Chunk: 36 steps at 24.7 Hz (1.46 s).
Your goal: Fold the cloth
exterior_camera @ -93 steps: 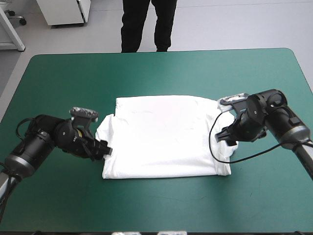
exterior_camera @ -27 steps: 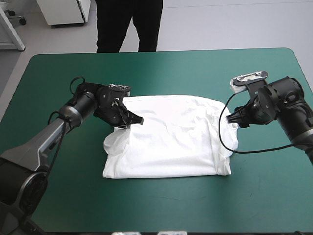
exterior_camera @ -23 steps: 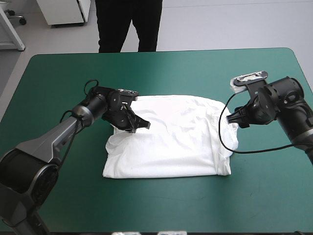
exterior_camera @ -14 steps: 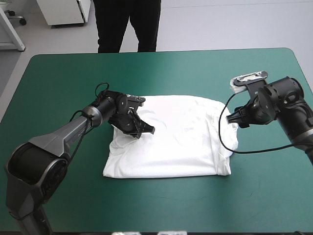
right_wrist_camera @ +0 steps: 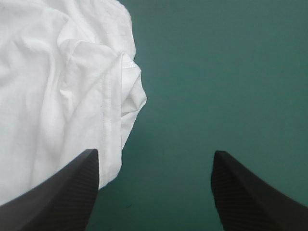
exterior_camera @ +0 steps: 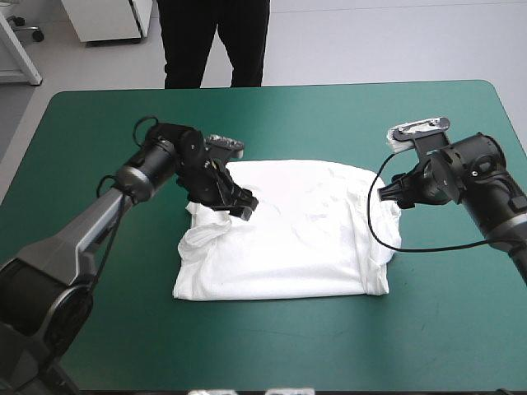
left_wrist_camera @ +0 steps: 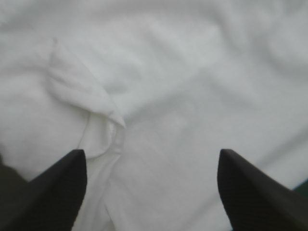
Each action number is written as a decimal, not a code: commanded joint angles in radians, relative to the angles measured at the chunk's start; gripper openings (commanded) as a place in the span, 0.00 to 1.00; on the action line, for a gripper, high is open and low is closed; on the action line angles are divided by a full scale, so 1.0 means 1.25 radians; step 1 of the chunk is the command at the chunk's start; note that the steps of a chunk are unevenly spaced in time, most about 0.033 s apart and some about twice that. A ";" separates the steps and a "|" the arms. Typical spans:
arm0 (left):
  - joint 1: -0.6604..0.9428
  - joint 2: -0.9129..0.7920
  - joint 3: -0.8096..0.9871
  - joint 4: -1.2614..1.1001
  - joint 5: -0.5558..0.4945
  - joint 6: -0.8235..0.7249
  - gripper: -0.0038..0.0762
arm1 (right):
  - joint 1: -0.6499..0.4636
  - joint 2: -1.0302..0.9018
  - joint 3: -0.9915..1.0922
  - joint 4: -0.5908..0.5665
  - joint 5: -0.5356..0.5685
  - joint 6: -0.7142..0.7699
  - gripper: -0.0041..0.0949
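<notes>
- On the middle of the teal-green table (exterior_camera: 99,123) lies the T-shirt (exterior_camera: 288,247), white and spread in a rough rectangle, with its left side rumpled into loose folds.
- Over the shirt's far left corner hangs the left gripper (exterior_camera: 240,207), pointing down at the cloth. Its black fingers (left_wrist_camera: 53,192) stand wide apart with nothing pinched, and white fabric fills the space between and ahead of them.
- Just ahead of that gripper, nearer one finger, a small pointed flap (left_wrist_camera: 86,96) of cloth lies folded over on the surface.
- At the shirt's right edge, toward the far corner, sits the right gripper (exterior_camera: 387,191), also spread wide and holding nothing.
- Between its fingers is mostly bare cover (right_wrist_camera: 202,96). The shirt's hemmed edge (right_wrist_camera: 113,96) runs down to one finger, curled into a soft roll.
</notes>
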 commanded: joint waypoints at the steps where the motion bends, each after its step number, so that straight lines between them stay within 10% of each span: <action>1: -0.004 -0.119 -0.081 -0.019 0.008 -0.001 0.75 | -0.043 0.018 0.021 -0.003 -0.076 0.018 0.68; 21: -0.004 -0.225 -0.121 -0.012 0.042 -0.025 0.75 | -0.070 0.334 0.044 0.034 -0.221 -0.012 0.67; 28: -0.004 -0.225 -0.121 -0.009 0.046 -0.043 0.75 | -0.138 0.399 0.047 0.146 -0.213 -0.069 0.03; 36: -0.004 -0.226 -0.121 0.015 0.063 -0.035 0.73 | -0.169 0.264 -0.042 0.241 -0.152 -0.130 0.02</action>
